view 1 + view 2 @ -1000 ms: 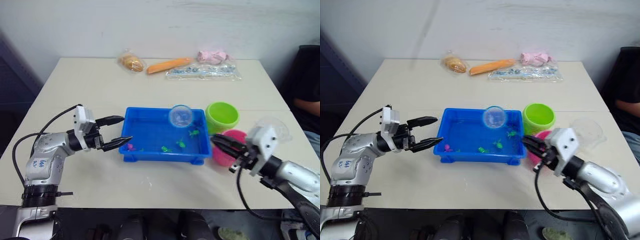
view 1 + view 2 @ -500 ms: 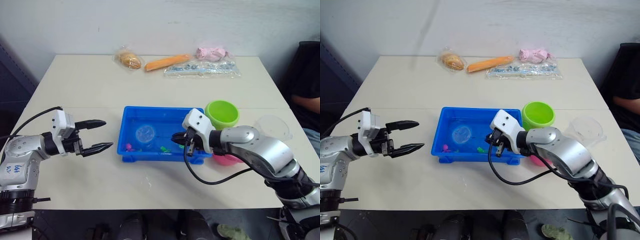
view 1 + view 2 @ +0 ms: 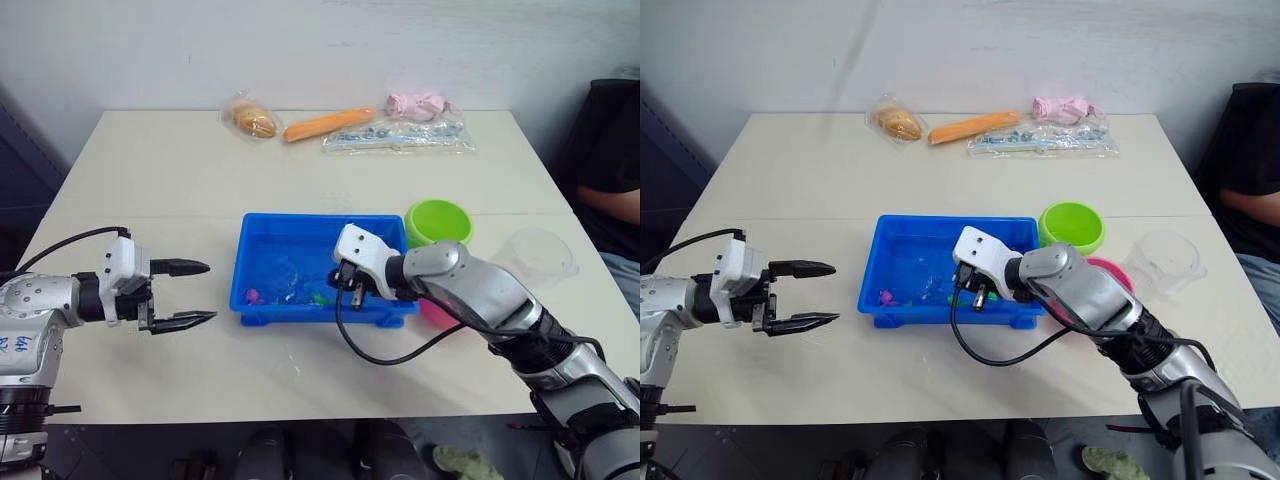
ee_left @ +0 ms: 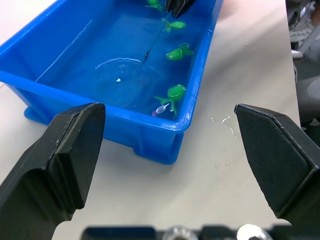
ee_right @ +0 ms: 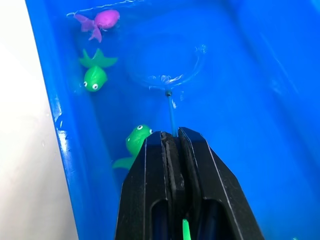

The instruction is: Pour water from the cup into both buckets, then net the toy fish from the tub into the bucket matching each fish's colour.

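Netting is under way: the right tool (image 5: 172,142) is clamped on the thin handle of a small net (image 5: 165,62), whose round hoop sits submerged in the water of the tub (image 3: 262,305). The left tool (image 3: 200,293) hovers over the tabletop (image 3: 300,375) to the left of the tub, its fingers spread apart and holding nothing.

Task items: the tub stands mid-tabletop. The right wrist view shows a pink fish (image 5: 102,20) and two green fish (image 5: 95,75) along one wall, all outside the hoop. The green bucket (image 3: 438,222) stands just beside the tub's far right corner; the pink bucket (image 3: 437,313) sits nearer, largely hidden by the right arm. The cup (image 3: 540,255) rests to the right of the buckets. Whether the buckets hold water cannot be told.

Risks, as judged:
- The hoop currently holds no fish; lifting now would bring up nothing.
- The fish lie against the wall, so a sweep may push them aside or catch the hoop on the tub.
- The handle is slender and could twist in the grip, tipping a catch out.
- The right forearm lies over the pink bucket and may knock it on withdrawal.
- Pink and green fish lie close together; scooping both risks wrong sorting.
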